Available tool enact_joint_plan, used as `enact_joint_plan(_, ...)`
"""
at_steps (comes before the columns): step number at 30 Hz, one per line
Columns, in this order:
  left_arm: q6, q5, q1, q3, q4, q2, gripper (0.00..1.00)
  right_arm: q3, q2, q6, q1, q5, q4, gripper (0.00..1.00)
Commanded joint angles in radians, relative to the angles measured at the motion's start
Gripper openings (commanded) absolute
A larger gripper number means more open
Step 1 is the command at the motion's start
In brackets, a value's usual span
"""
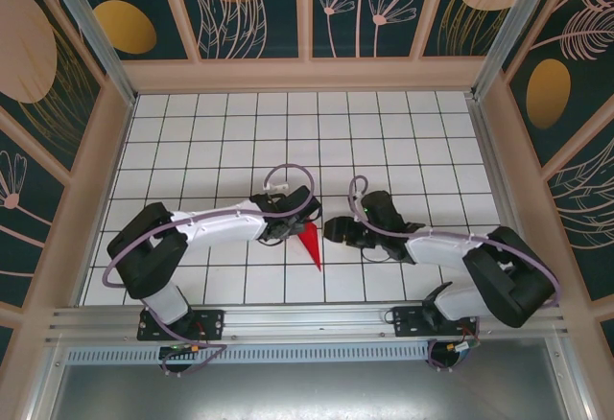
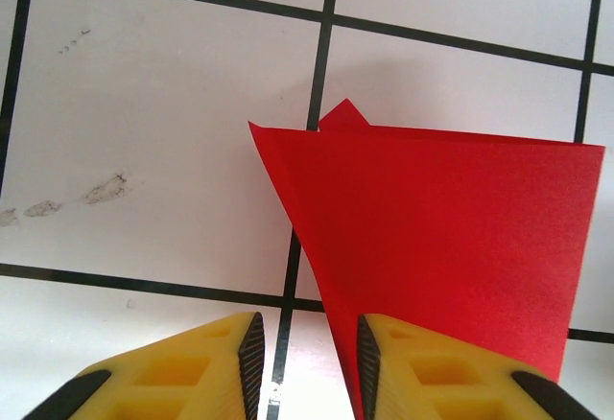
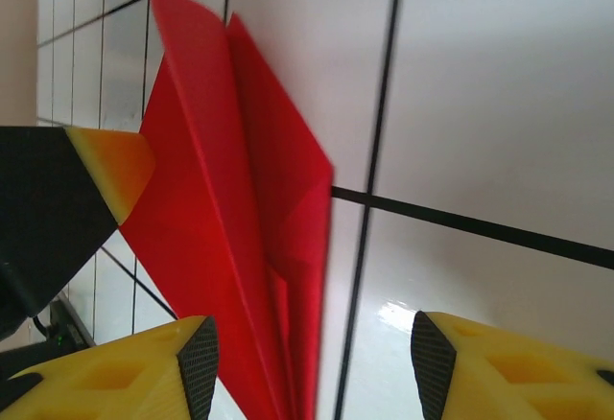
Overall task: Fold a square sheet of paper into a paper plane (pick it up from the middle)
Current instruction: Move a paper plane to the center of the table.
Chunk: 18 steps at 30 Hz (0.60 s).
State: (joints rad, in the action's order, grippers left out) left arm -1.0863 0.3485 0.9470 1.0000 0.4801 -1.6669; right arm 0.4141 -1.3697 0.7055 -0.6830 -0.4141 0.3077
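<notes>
Lying by the middle of the near edge of the surface, the paper plane, plain red, points its sharp tip at that edge, between the two arms. Left gripper: jaws narrowly apart, white tile showing between them, one pad against the plane's edge. Right gripper: jaws spread wide, just short of the plane's layered folds.

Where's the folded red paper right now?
Top view: the folded red paper sits on the table between the left gripper and right gripper, nearer the left one.
</notes>
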Motion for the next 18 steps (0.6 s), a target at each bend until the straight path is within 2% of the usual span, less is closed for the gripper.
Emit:
enact_joint_plan(1,-0.009,0.006,-0.010,-0.022,-0.015,0.033,0.34,0.055,-0.050,-0.029,-0.038,-0.021,0.052,0.58)
enact_joint_plan(8,-0.001,0.006,-0.012,-0.076,-0.040,0.067,0.30,0.111,-0.141,-0.034,-0.072,-0.033,0.071,0.57)
enact_joint_plan(18,0.006,0.001,-0.015,-0.082,-0.047,0.070,0.31,0.156,-0.212,-0.038,-0.098,-0.060,0.082,0.55)
